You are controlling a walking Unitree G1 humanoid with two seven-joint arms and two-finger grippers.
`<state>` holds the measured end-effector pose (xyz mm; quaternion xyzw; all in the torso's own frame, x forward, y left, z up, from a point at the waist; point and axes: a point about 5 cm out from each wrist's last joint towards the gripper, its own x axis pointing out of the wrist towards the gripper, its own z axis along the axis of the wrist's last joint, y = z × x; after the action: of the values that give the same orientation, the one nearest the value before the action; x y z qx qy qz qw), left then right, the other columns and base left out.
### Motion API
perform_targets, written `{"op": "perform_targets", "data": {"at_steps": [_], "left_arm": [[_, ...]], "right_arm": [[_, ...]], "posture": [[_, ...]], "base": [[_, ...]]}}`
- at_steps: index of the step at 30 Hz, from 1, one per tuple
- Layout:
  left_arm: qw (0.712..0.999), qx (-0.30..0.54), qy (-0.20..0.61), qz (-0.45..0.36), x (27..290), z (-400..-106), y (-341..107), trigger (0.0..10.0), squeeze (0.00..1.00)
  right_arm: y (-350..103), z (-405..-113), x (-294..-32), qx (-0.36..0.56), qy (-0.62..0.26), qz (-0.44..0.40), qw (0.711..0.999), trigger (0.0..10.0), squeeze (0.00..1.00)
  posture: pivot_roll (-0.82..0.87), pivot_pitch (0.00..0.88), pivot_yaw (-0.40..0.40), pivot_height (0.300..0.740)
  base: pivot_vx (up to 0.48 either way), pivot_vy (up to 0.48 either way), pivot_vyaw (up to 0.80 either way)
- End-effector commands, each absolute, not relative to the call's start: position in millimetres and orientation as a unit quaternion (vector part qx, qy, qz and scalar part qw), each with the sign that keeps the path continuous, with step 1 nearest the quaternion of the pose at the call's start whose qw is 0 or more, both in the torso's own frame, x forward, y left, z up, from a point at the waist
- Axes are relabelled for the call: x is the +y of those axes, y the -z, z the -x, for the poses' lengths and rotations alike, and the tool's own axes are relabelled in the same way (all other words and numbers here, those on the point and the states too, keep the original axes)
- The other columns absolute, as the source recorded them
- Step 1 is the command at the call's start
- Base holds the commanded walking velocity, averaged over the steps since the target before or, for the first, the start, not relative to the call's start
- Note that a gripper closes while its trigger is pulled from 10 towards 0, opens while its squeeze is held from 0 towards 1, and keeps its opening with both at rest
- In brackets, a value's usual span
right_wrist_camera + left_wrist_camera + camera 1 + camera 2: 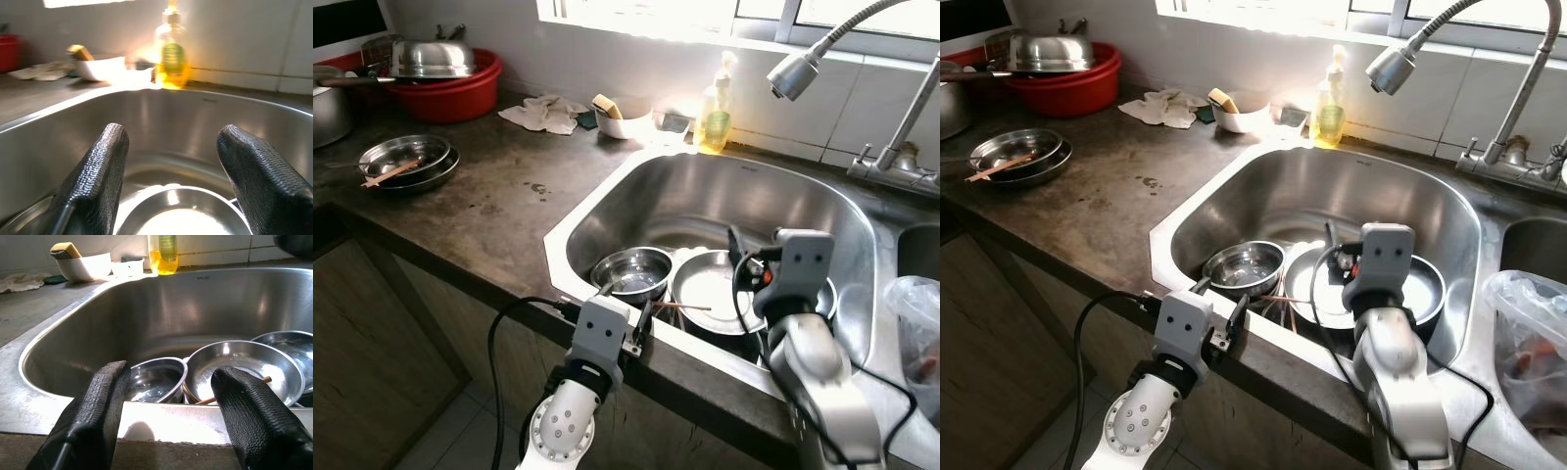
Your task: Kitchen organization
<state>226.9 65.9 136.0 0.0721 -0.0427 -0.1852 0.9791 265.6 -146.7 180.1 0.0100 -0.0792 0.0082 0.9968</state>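
**Sink not cleared yet – both pincers empty at the basin**

Progress, my read: early. Nothing gripped, dishes sit unsorted in the sink (pixel 607 201), more left on the bench (pixel 499 196).

Pincers:
- Left pincer (pixel 168 396): fingers spread wide, empty, hovering at the sink's near rim, aimed at the small steel bowl (pixel 632 272).
- Right pincer (pixel 171 181): fingers spread wide, empty, over the sink's near side, above the steel pan (pixel 715 291).

Containers, relative to the sink:
- Small steel bowl: inside, near-left corner, some water in it by the look.
- Steel pan: inside, touching the bowl; a thin brown stick, probably a chopstick (pixel 690 307), lies across it. Another steel dish (pixel 293 352) sits to the right of the pan, partly hidden.
- White bowl (pixel 625 122): behind the sink on the bench, holds a sponge (pixel 606 106). Soap bottle (pixel 717 117) just beside it, at the sink's back rim.
- Stacked steel plates (pixel 406 162): well left of the sink, a stick resting in them.
- Red basin (pixel 450 93): far left-rear, holds a steel pot with lid.
- Rag (pixel 543 113) near the white bowl.
- Plastic bag (pixel 920 328): right of the sink, contents unclear.
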Motion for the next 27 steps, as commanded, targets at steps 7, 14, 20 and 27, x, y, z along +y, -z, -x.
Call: {"op": "perform_targets", "data": {"at_steps": [7, 14, 20, 27], "left_arm": [[0.98, -0.044, 0.181, -0.074, 69.9, -232.7, -132.2, 10.0, 0.0], [0.979, -0.043, 0.183, -0.076, 68.8, -235.2, -129.3, 10.0, 0.0], [0.979, -0.045, 0.182, -0.077, 70.1, -235.4, -128.4, 10.0, 0.0], [0.979, -0.041, 0.183, -0.08, 71.4, -233.5, -125.0, 10.0, 0.0]], "right_arm": [[-179.0, -250.8, -137.6, -0.086, -0.038, 0.018, 0.995, 10.0, 0.0], [-178.6, -253.4, -136.0, -0.088, -0.039, 0.028, 0.995, 10.0, 0.0], [-179.0, -255.0, -135.1, -0.088, -0.038, 0.032, 0.995, 10.0, 0.0], [-178.6, -255.9, -133.7, -0.087, -0.038, 0.033, 0.995, 10.0, 0.0]], "posture": [[0.17, 0.018, -0.028, 0.74], [0.17, 0.013, -0.031, 0.74], [0.17, 0.012, -0.032, 0.74], [0.17, 0.016, -0.032, 0.74]], "base": [[0.0, 0.0, 0.0], [0.0, 0.0, 0.0], [0.0, 0.334, 0.0], [0.0, 0.376, 0.0]]}}
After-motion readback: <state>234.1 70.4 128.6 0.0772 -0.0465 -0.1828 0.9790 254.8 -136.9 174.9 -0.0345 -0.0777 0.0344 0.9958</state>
